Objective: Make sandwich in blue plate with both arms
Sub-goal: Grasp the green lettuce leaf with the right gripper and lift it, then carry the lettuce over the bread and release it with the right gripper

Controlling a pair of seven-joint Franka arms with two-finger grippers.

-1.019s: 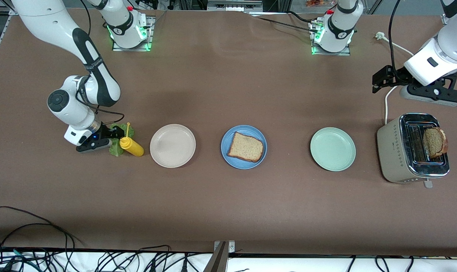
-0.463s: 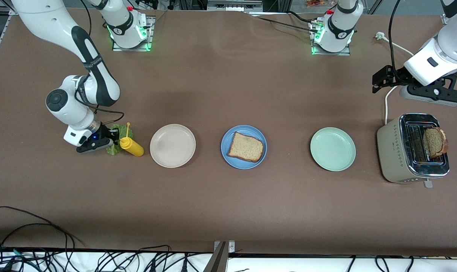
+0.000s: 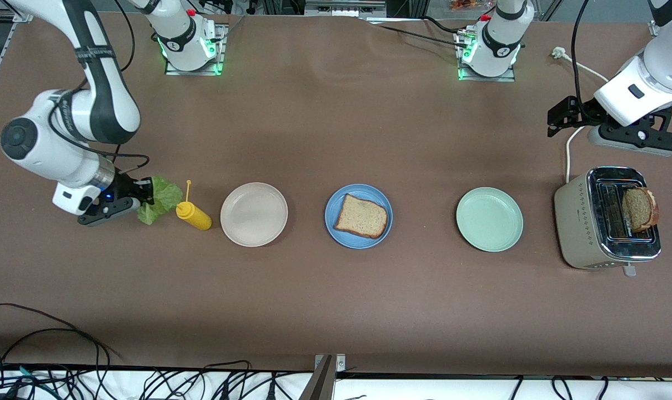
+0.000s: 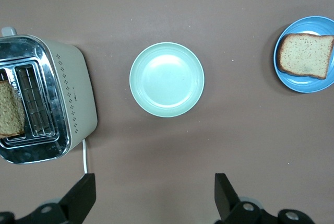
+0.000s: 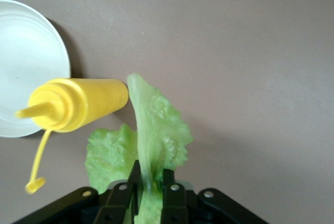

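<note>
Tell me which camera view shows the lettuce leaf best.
The right wrist view: the lettuce leaf fills the frame's middle, pinched between the right gripper's fingers, beside the yellow mustard bottle. The front view shows it small, partly hidden by the gripper, at the right arm's end of the table. The left wrist view does not show it.

Front view: high camera across the table, facing both arm bases, whole tabletop in frame. Left wrist view: looks straight down from well above the toaster [image 4: 47,98], mint-green plate [image 4: 166,79] and blue plate [image 4: 308,78]; all three shared with the front view. Right wrist view: close, low, over lettuce leaf [image 5: 154,130] and yellow bottle [image 5: 78,104]; both shared with the front view.
</note>
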